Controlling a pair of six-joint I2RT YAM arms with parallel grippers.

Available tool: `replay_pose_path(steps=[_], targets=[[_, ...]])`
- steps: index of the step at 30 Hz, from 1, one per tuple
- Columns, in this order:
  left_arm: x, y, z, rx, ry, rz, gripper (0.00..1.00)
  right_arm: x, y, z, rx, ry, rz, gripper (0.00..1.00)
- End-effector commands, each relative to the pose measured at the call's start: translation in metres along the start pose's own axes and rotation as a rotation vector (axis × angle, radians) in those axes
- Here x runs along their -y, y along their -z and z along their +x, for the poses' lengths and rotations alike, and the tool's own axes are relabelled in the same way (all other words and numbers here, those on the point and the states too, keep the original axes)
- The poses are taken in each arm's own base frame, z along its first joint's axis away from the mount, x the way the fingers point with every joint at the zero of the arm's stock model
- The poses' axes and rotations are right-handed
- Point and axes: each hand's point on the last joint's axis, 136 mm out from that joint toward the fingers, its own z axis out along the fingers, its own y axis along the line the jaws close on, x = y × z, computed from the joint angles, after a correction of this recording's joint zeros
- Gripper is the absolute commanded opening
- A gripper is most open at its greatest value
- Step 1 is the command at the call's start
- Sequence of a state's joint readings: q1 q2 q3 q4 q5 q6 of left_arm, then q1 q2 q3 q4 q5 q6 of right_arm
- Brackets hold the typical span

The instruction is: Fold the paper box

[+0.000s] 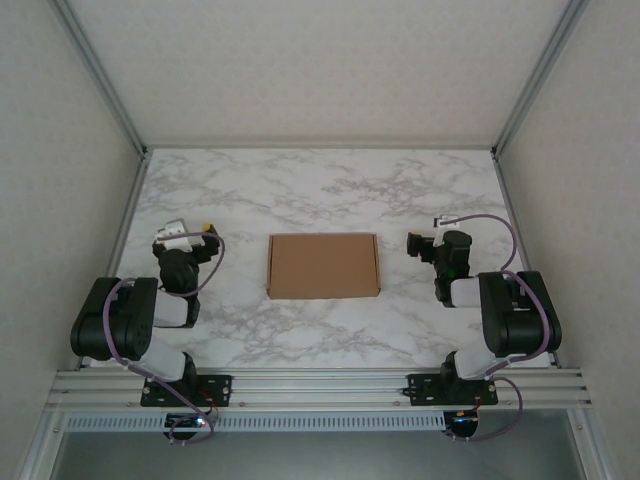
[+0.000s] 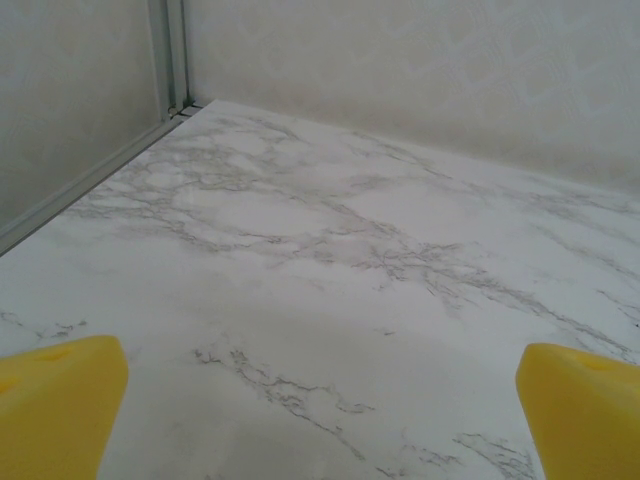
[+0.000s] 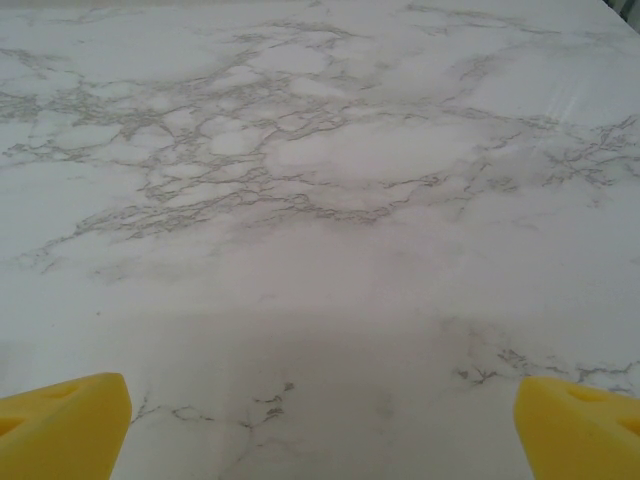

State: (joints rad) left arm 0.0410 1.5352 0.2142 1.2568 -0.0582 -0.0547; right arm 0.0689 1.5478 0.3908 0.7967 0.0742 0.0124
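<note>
- Top external: I see the paper box (image 1: pixel 323 265) lying flat, a plain brown rectangle in the middle of the marble table (image 1: pixel 300 190).
- Same view: the left gripper (image 1: pixel 190 235) sits to the box's left and the right gripper (image 1: pixel 425 243) to its right. Both are well apart from it, and from up here I can't judge the jaw gaps well.
- Left wrist: this view gives me the spread. Two yellow fingertips (image 2: pixel 55 405) sit at the lower corners, far apart, so the jaws are released with bare marble between them. A metal frame post (image 2: pixel 170 55) and pale wall (image 2: pixel 420 70) stand beyond.
- Right wrist: the fingertips (image 3: pixel 60 425) here are just as far apart at the lower corners. The jaws are released, gripping nothing, with veined marble ahead.
</note>
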Motion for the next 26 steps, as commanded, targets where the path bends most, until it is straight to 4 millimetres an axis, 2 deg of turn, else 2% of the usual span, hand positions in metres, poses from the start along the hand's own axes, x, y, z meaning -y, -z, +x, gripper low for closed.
replay_pose_path(steps=[1, 26], targets=[[0.0033, -0.0020, -0.0117, 0.041, 0.006, 0.019, 1.00, 0.0008, -0.0002, -0.0117, 0.034, -0.007, -0.004, 0.99], [0.0038, -0.0023, -0.0116, 0.039, 0.006, 0.025, 1.00, 0.0005, -0.0004, -0.0117, 0.032, -0.007, -0.004, 0.99]])
